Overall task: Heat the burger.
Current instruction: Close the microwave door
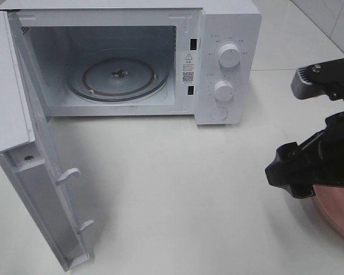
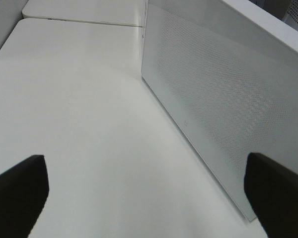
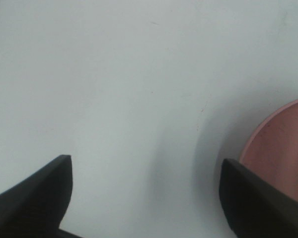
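At the counter's (image 1: 178, 189) right edge, the right gripper (image 3: 144, 198), released and empty, hovers beside the pink plate (image 1: 339, 215). No burger shows; the open microwave (image 1: 126, 63) lies toward ten o'clock. Left gripper (image 2: 149, 191): spread wide.

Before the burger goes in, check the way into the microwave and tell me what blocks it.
Nothing visible blocks it. The microwave door is swung wide open, the glass turntable is bare, and the white table in front is free. The burger itself is not in view; only the edge of a pink plate shows by the right gripper.
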